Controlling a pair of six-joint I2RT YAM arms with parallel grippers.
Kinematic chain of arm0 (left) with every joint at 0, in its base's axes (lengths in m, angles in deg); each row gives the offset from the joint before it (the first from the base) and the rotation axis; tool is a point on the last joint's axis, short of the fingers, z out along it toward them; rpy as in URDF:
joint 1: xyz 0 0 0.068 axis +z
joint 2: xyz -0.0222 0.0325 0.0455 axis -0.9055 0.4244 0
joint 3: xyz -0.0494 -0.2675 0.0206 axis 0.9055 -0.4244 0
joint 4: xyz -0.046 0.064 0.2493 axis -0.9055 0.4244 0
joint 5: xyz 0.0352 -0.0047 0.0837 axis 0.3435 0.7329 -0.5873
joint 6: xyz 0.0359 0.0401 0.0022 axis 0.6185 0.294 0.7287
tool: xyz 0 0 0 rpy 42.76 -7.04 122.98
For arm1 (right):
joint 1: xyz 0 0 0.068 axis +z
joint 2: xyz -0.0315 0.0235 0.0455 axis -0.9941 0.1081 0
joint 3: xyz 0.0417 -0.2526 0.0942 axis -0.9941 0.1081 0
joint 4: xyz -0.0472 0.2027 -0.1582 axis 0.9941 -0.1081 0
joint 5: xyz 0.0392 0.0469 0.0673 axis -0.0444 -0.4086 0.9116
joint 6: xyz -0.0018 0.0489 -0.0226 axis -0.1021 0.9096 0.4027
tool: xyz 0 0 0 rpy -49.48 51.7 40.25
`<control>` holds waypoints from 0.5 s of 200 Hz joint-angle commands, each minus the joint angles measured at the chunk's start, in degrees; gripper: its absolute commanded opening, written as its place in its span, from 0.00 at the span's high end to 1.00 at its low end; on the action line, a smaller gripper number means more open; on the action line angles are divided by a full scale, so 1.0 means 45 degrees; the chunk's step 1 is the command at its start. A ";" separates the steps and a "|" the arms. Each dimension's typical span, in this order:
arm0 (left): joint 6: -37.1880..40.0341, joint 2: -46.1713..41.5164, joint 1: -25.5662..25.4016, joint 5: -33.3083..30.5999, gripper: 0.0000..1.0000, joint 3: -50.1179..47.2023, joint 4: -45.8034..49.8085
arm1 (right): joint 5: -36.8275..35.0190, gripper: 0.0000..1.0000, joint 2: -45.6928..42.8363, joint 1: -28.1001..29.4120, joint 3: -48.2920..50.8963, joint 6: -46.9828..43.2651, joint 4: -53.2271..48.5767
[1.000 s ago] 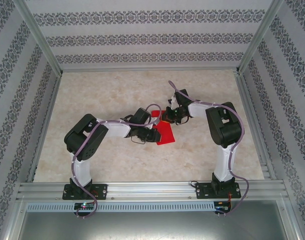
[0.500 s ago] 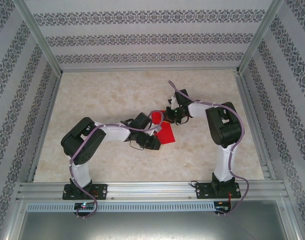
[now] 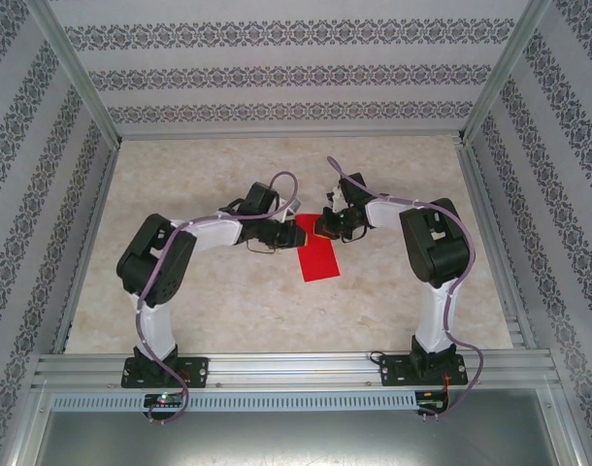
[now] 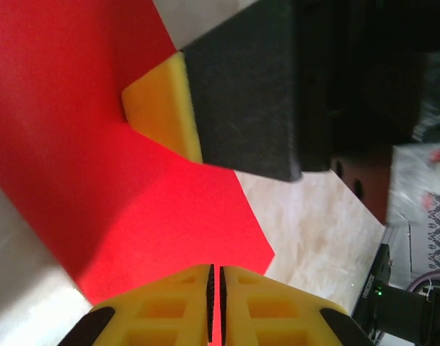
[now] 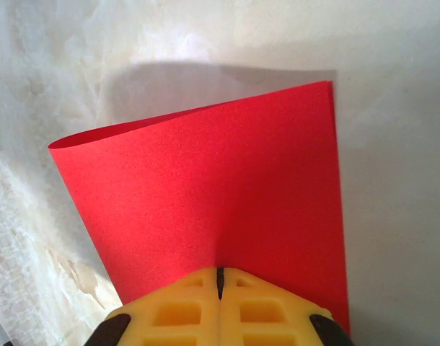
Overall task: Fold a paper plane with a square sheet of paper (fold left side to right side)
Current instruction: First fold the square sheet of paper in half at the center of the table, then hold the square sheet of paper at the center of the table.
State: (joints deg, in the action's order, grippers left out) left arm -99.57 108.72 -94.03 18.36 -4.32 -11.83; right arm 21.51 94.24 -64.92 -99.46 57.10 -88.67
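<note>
Item: red sheet [image 3: 317,254], lying folded into a narrow upright oblong at the middle of the table [image 3: 209,301], between my two grippers. Left gripper [image 3: 279,236]: set at the sheet's upper left edge. In the left wrist view its yellow fingers [image 4: 169,306] were pressed together with only a hairline slit between them. The sheet [image 4: 83,144] ran right up to their tips and red showed through the slit, but they appeared to be closed above it, not holding it, though the close, blurred view left that short of certain. Right gripper [image 3: 325,225]: set at the sheet's upper right corner, just across from the left one. Its black-padded finger [image 4: 242,86] bore on the paper in the left wrist view. In the right wrist view its own fingers [image 5: 177,310] were closed tight and pressed down on the top face of the sheet [image 5: 220,187]. Condition of sheet: right edge straight and flat to the table [image 5: 205,36]; left edge bowed up in a soft, uncreased curve, casting a shadow behind it. Red face outward in every view.
</note>
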 commanded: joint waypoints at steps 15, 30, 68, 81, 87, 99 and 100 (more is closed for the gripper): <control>0.0064 0.1012 -0.0011 0.0181 0.86 0.0981 0.0033 | -0.1011 0.97 0.0016 -0.0043 0.0196 -0.0192 -0.0943; 0.0139 0.1280 -0.0085 0.0056 0.86 0.1177 0.0186 | -0.0997 0.97 -0.0021 -0.0006 0.0211 -0.0188 -0.0934; 0.0503 0.1737 -0.0320 -0.0423 0.85 0.1347 0.0772 | -0.0903 0.97 -0.0182 0.0008 0.0162 -0.0141 -0.0788; 0.0484 0.1742 -0.0358 -0.0549 0.86 0.1202 0.0784 | -0.0841 0.97 -0.0271 0.0010 0.0155 -0.0143 -0.0664; 0.0483 0.1742 -0.0374 -0.0620 0.86 0.1114 0.0795 | -0.0828 0.97 -0.0324 0.0023 0.0155 -0.0114 -0.0597; 0.0465 0.1742 -0.0408 -0.0745 0.86 0.1002 0.0814 | -0.0784 0.97 -0.0428 0.0015 0.0121 -0.0079 -0.0507; 0.0465 0.1752 -0.0413 -0.0758 0.86 0.0996 0.0815 | -0.0782 0.97 -0.0440 0.0010 0.0100 -0.0066 -0.0506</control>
State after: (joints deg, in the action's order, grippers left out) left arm -99.11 115.93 -95.17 16.77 0.62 -10.30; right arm 20.84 93.87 -64.88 -99.44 57.13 -88.96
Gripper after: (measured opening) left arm 0.145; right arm 0.038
